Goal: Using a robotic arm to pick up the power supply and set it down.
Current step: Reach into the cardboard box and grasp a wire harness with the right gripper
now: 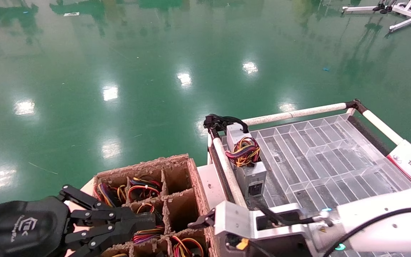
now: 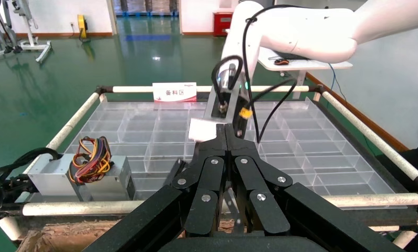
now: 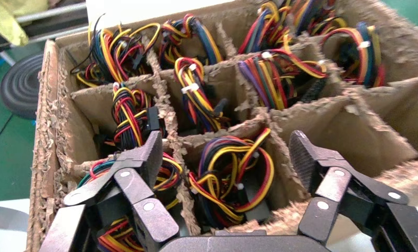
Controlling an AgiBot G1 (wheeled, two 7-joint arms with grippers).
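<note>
A: Floor [image 1: 120,53] finish?
B: Glossy green, mirror-smooth. Divider box [image 3: 54,131]: rough, frayed brown cardboard.
A: Tray [image 1: 319,150]?
B: Clear plastic. Grey box [image 1: 251,176]: matt metal.

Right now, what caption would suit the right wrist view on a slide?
Open right tool poised above a cardboard divider box packed with coloured wire bundles.
</note>
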